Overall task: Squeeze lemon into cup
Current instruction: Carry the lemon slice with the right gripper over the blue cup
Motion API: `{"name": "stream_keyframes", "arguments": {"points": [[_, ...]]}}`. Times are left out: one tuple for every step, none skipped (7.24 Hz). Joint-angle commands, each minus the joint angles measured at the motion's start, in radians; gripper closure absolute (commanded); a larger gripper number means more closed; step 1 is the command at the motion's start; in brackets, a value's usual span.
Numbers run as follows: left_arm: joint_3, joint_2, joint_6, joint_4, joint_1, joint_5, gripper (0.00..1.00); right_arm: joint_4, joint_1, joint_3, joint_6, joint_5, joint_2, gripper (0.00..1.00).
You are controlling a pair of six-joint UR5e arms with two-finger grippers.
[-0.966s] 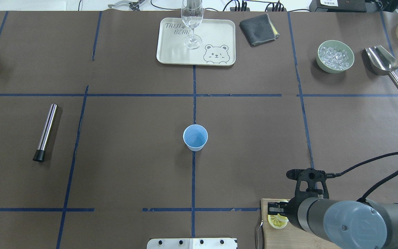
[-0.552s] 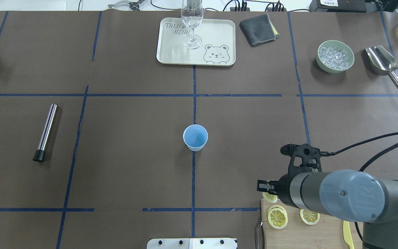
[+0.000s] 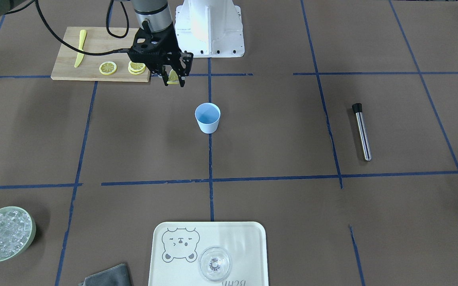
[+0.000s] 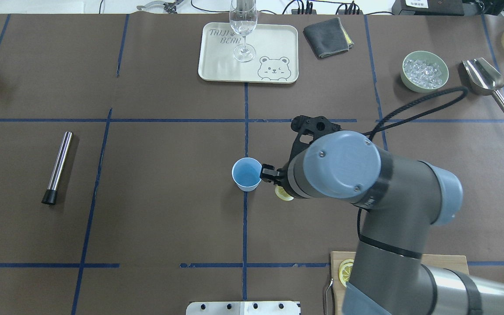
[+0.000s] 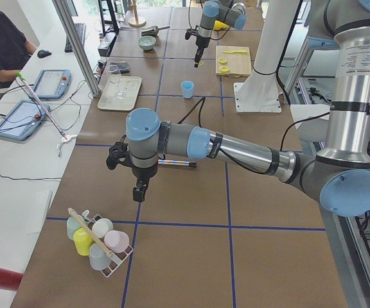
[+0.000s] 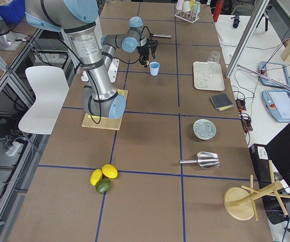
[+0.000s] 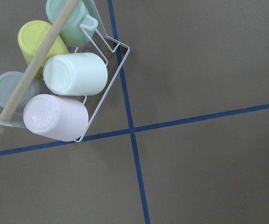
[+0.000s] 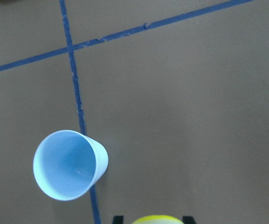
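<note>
Right gripper [image 3: 174, 80] holds lemon [image 3: 172, 74] aloft beside cup [image 4: 246, 175].
Left gripper [image 5: 139, 190] hangs over table's [image 4: 169, 183] left end near mugs [image 7: 76, 73]; open or closed, cannot tell. Cup upright at centre on tape line [image 4: 245, 131]. Right gripper's jaws pinch the slice just right of the rim.

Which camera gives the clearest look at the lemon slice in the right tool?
Exterior front-facing: the lemon shows plainly, pinched between the right tool's fingers. Overhead shows only part of it under the wrist. The right wrist view shows a sliver at its bottom edge. In the side views it is too small to tell.
</note>
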Motion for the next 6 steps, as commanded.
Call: {"name": "stream_keyframes", "arguments": {"points": [[0.002,0.000,0.000,-0.001,0.000,-0.001,0.00,0.020,0.008,-0.173,-0.012,-0.001,0.143,0.50],[0.002,0.000,0.000,-0.001,0.000,-0.001,0.00,0.093,0.008,-0.268,-0.006,-0.001,0.185,0.50],[-0.001,0.000,0.000,-0.001,0.000,-0.001,0.00,0.174,0.020,-0.363,-0.012,-0.003,0.210,0.50],[-0.002,0.000,0.000,-0.001,0.000,-0.001,0.00,0.189,0.029,-0.380,-0.015,-0.001,0.212,0.48],[-0.001,-0.002,0.000,-0.001,0.000,-0.001,0.00,0.184,0.031,-0.381,-0.017,0.000,0.210,0.48],[-0.001,-0.003,0.000,0.000,0.002,-0.001,0.00,0.180,0.032,-0.381,-0.017,0.006,0.207,0.48]]}}
